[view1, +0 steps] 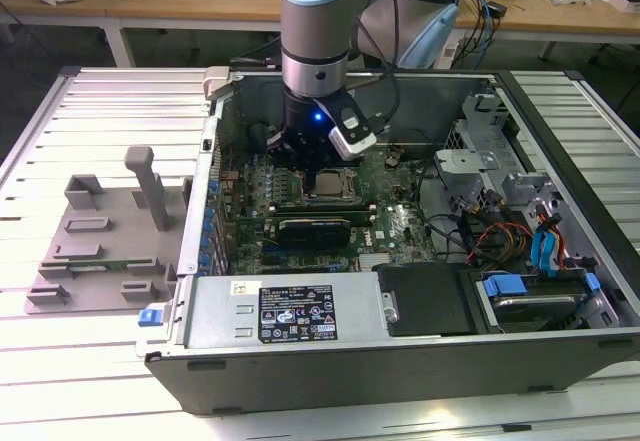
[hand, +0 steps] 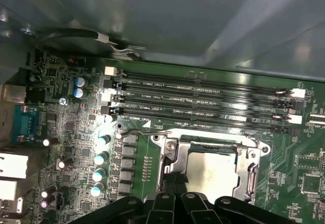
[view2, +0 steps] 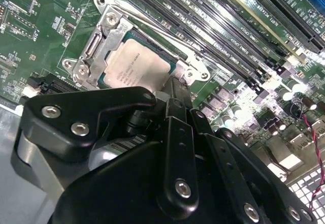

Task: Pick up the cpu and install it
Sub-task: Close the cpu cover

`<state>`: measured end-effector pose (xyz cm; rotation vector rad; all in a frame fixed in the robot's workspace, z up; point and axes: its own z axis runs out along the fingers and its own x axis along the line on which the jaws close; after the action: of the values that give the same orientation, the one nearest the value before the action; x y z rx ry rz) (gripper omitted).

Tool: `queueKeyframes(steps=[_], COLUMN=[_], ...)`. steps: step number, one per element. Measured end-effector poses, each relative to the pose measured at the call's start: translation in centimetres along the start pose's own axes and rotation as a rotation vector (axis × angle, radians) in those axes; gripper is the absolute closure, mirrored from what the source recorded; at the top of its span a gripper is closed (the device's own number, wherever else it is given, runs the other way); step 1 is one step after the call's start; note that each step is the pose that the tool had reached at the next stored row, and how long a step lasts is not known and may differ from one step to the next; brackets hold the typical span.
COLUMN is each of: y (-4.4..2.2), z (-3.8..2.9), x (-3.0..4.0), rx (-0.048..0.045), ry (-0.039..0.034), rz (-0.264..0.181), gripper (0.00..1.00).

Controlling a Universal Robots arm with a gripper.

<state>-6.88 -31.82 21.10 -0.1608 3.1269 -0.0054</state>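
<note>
Grey slatted tabletop (view1: pixel 100 101) carries the open case (view1: pixel 420 361); pincer (view2: pixel 175 83) narrow, empty, its bulk hiding one edge of the cpu (view2: pixel 137 64) just beneath

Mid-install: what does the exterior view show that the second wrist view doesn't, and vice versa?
Exterior view: the open computer case, the grey fixture plate on the exterior view's left, the arm hanging into the case. Second wrist view: the socket frame with its screws, memory slots beside it. Both: the gripper close above the cpu inside that frame.
</note>
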Motion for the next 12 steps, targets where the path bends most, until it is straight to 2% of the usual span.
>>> queueKeyframes(steps=[4, 12], y=[0.02, 0.01], z=[0.36, 0.54], x=[0.11, 0.12], rx=[-0.0002, 0.0003], ry=[-0.0001, 0.0003], rz=[0.0, 0.0], gripper=[0.89, 0.89])
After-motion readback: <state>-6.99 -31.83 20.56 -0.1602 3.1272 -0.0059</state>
